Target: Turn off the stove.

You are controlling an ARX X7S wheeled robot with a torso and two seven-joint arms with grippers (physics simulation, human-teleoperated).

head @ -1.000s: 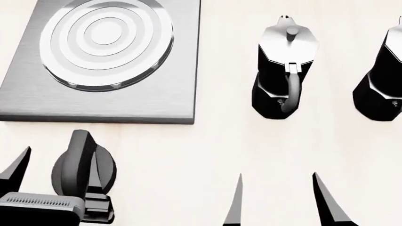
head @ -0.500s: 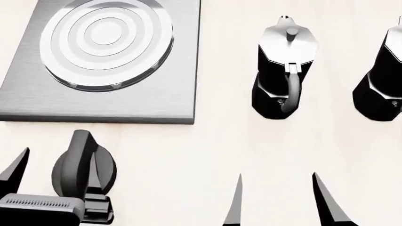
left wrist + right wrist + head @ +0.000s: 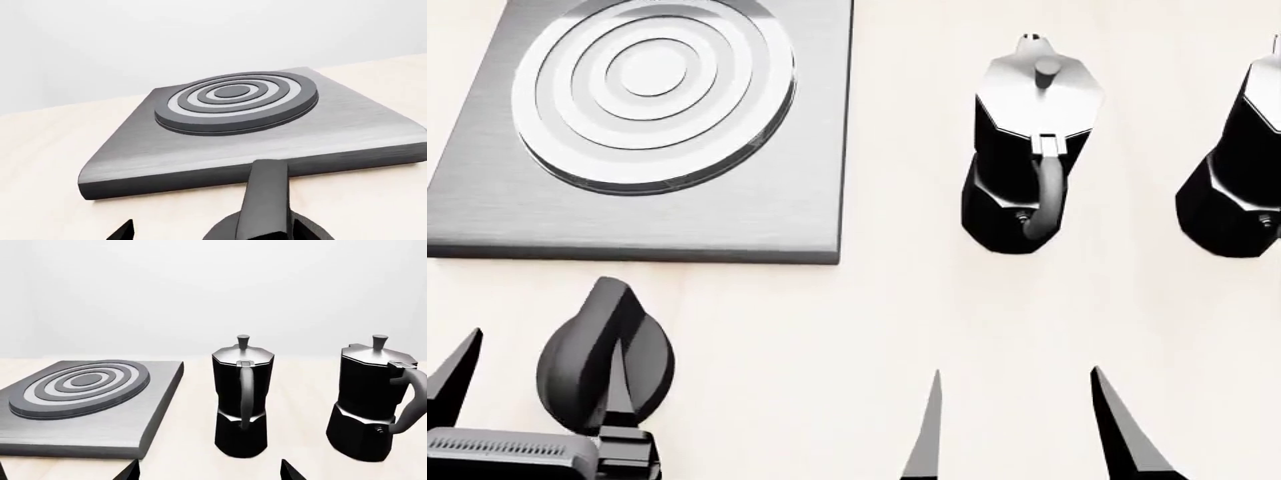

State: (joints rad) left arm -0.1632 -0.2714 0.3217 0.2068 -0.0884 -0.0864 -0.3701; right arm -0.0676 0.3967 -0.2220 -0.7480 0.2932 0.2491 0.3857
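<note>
The stove is a square brushed grey plate (image 3: 507, 215) (image 3: 347, 127) (image 3: 113, 432) with a round ringed burner (image 3: 654, 90) (image 3: 237, 100). Its black knob (image 3: 607, 345) (image 3: 267, 205) lies on the counter just in front of the plate, its raised handle pointing towards the plate. My left gripper (image 3: 537, 385) (image 3: 215, 231) is open at the knob. One fingertip (image 3: 461, 370) stands well left of the knob and the other (image 3: 618, 385) lies over the knob beside the handle. My right gripper (image 3: 1024, 430) (image 3: 210, 472) is open over bare counter, holding nothing.
Two black-and-silver moka pots stand to the right of the stove, one (image 3: 1028, 150) (image 3: 242, 395) nearer it, the other (image 3: 1241, 160) (image 3: 373, 400) at the view's right edge. The light wooden counter (image 3: 827, 340) runs under everything.
My left gripper has drawn back a little towards me, its fingertips sliding lower along the knob. The right arm, stove and pots have not moved.
</note>
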